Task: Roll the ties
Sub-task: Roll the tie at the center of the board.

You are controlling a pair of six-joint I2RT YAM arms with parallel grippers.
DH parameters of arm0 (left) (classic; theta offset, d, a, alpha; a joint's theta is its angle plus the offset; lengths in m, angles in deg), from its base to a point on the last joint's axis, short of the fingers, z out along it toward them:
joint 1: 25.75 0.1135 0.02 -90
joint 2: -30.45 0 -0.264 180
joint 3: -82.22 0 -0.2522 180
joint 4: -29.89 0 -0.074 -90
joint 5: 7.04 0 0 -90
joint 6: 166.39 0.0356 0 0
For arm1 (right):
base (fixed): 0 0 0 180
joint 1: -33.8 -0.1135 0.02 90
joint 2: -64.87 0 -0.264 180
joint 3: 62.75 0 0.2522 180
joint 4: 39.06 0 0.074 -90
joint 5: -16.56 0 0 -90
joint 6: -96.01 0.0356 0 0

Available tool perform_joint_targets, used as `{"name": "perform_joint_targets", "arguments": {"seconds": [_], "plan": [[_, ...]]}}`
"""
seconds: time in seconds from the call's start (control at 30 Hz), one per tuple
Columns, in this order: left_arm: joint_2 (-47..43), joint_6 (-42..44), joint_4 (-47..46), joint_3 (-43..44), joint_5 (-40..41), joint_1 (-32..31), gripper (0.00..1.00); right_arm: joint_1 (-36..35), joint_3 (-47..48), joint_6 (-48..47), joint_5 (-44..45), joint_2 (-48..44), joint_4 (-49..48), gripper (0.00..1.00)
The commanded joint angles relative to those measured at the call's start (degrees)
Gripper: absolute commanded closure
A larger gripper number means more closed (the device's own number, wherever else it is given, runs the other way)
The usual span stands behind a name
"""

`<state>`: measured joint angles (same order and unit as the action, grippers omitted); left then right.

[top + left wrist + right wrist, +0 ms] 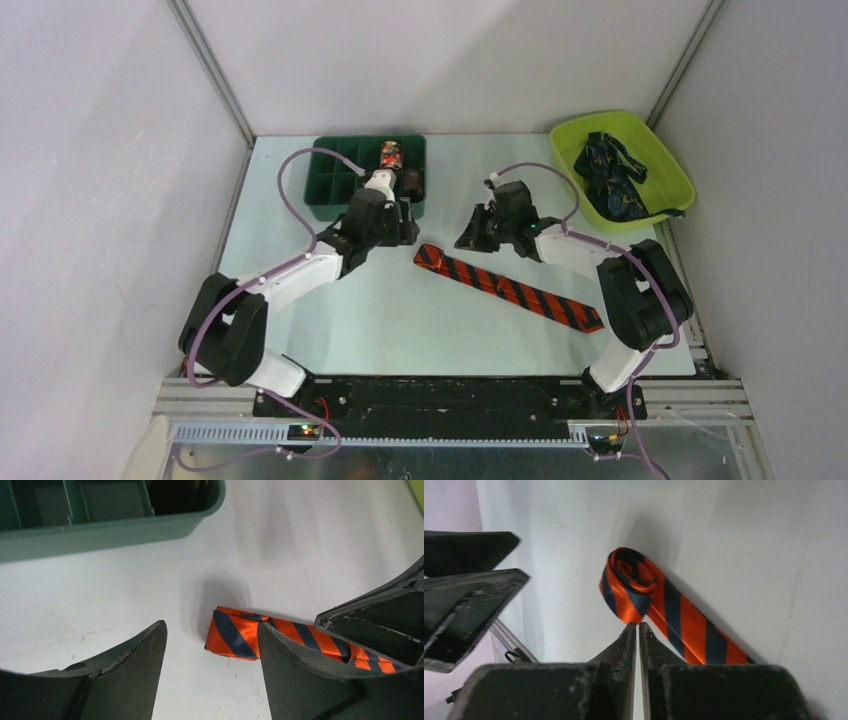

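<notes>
A red-orange tie with dark diagonal stripes [510, 290] lies flat and slanted on the table. Its far left end is curled into a small loose roll [629, 582], which also shows in the left wrist view [234, 636]. My left gripper [408, 232] is open and empty just left of that roll, its right finger [295, 675] in front of the strip. My right gripper [466, 240] is shut and empty, its tips [638, 626] right beside the roll. Dark navy ties [612, 178] lie heaped in the lime bin. A rolled red patterned tie [390, 155] sits in the green tray.
A green compartment tray [335, 185] stands at the back, close behind my left gripper, and its wall shows in the left wrist view [110, 527]. A lime green bin [668, 165] stands at the back right. Grey walls enclose the table on three sides.
</notes>
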<state>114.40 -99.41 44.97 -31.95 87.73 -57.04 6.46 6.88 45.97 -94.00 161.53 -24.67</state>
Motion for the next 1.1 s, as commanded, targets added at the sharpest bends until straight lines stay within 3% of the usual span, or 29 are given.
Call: {"name": "perform_joint_targets", "arguments": {"seconds": [0.0,0.33,1.07], "plan": [[-0.2,-6.3,-6.6,-3.2,-7.1,2.3,0.27,-2.7,4.4,1.1,0.1,2.6,-3.0,0.92],[3.8,-6.8,-11.3,-5.0,-12.2,3.5,0.28,-5.4,5.9,2.4,-0.9,6.9,-3.5,0.92],[10.0,-7.6,-13.0,-5.7,-10.2,3.6,0.29,-6.2,5.9,3.1,-1.7,11.7,-4.8,0.92]]}}
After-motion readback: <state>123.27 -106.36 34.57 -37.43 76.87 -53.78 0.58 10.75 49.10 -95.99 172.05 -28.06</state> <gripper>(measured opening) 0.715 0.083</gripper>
